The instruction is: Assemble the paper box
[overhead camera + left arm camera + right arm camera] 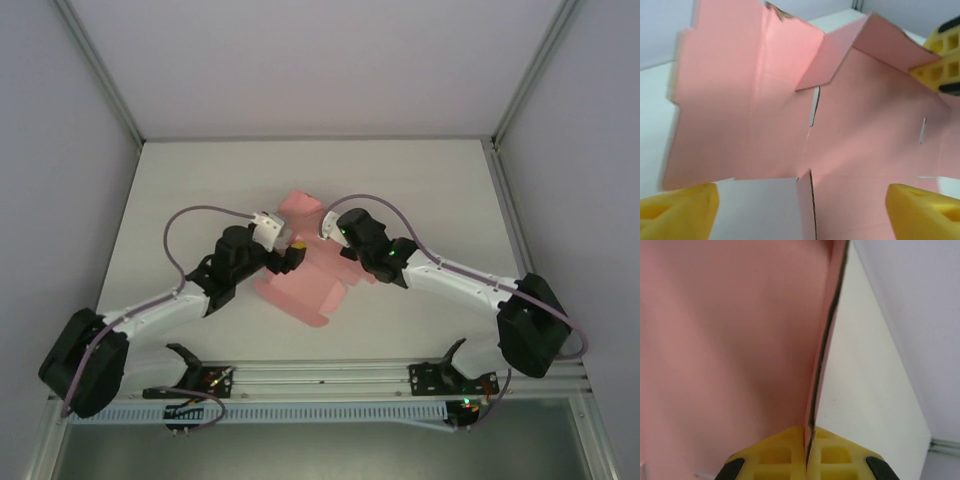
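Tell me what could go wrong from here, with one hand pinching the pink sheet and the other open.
1. The right hand pinches only a thin edge of the paper box; a pull could make it slip or tear.
2. The left hand is open, so nothing on that side steadies the raised flap, which may fall flat.
3. Closing the left hand here could crease a panel off its fold line.
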Motion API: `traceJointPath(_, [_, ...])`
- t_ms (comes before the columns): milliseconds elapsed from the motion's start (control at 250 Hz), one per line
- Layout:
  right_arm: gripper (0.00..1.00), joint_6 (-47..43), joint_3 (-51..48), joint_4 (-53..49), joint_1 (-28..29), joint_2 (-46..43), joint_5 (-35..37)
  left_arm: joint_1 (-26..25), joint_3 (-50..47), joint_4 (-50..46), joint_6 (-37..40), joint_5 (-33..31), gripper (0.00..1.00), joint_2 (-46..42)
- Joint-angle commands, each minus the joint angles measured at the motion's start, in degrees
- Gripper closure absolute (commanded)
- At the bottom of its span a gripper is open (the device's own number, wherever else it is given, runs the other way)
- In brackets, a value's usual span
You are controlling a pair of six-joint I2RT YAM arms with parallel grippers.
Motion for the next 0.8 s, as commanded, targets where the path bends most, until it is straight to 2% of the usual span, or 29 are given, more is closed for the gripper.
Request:
traceJointPath(0, [1.00, -7.3, -0.2, 0.5, 0.9, 0.3, 3.2, 3.4, 1.0, -2.1, -4.9, 0.8, 0.00, -4.7])
traceJointPath(228, [1.00, -11.9, -0.6, 4.3, 2.2, 0.4, 4.7, 9.7, 1.9, -5.3, -11.0, -1.4, 0.00, -8.5])
traceJointPath(375, [1.00, -20.2, -5.1, 12.0, 3.9, 0.1, 5.5, 15.5, 3.6, -6.8, -15.9, -1.7, 0.00, -4.6])
traceJointPath(423, [1.00, -20.9, -6.0, 14.9, 4.4, 0.6, 7.3, 17.1, 4.2, -6.6, -16.7, -1.5, 0.00, -2.2])
traceJointPath(467, [1.00, -20.4, -5.6, 13.6, 4.5, 1.0, 7.3, 17.9, 4.9, -6.1, -16.3, -0.8, 0.00, 0.4])
traceJointPath(623, [1.00, -18.4, -4.9, 13.2, 4.7, 1.4, 6.0, 18.1, 8.6, -3.7, -12.0, 6.2, 0.00, 10.1])
traceJointPath(731, [1.00, -17.4, -4.7, 12.6, 4.7, 1.5, 6.1, 17.9, 9.9, -3.1, -9.4, 13.9, 0.10, 14.7])
traceJointPath(795, [1.00, -16.9, -4.7, 12.4, 4.5, 1.9, 6.4, 17.6, 8.9, -1.6, -8.6, 17.6, 0.11, 15.3])
